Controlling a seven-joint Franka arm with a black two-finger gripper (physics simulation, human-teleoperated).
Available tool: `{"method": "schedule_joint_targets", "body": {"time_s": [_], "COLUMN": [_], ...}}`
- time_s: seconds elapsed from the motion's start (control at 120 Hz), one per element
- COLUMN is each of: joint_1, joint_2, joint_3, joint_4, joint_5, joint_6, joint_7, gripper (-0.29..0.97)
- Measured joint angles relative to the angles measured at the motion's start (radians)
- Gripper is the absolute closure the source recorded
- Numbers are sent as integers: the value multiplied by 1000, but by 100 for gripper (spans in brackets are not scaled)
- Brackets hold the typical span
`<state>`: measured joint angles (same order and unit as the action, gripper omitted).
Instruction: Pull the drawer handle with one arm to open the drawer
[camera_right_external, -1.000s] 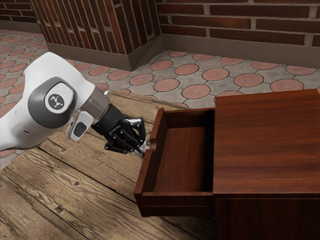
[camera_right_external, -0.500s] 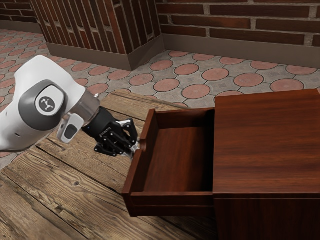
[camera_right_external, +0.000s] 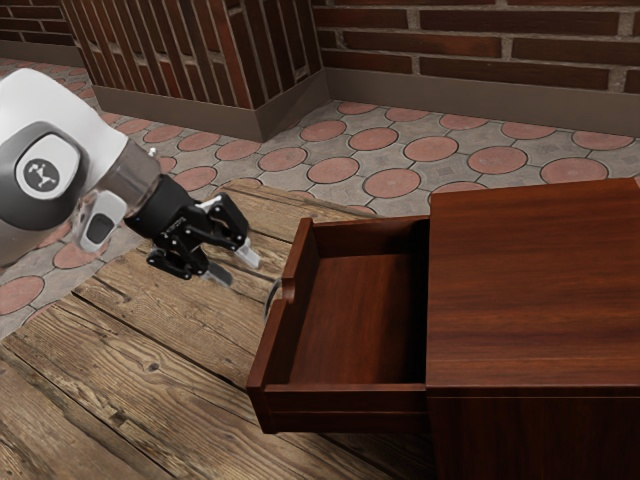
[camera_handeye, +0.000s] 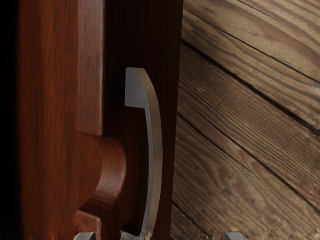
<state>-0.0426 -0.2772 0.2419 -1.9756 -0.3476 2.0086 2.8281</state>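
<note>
The drawer (camera_right_external: 283, 335) is seen drawn out of the cabinet (camera_right_external: 530, 290), with the gripper (camera_right_external: 232, 265) spread open beside it.

The drawer is extended toward the exterior view's left, its hollow inside exposed, over the plank table (camera_right_external: 120, 390). The grey curved handle (camera_right_external: 271, 299) is fixed to the drawer's front face. The black fingers are held apart with nothing gripped between them. They are placed near the handle without touching it, on the side toward the exterior view's left. In the wrist view the handle (camera_handeye: 152, 160) is shown close ahead of the hand, standing off the dark wooden front, with the table planks beside it.
</note>
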Motion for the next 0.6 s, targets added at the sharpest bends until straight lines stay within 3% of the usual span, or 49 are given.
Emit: {"method": "schedule_joint_targets", "body": {"time_s": [0.092,0.283,0.417,0.6], "joint_1": [-27,-43,-27,-5], "joint_2": [72,193,209,210], "joint_3": [-8,-37,-31,-30], "joint_4": [199,539,570,573], "joint_5": [125,306,347,364], "joint_6": [-117,-415,-545,-628], "joint_7": [-114,-466,-744,-1037], "gripper": [28,11,6,3]}}
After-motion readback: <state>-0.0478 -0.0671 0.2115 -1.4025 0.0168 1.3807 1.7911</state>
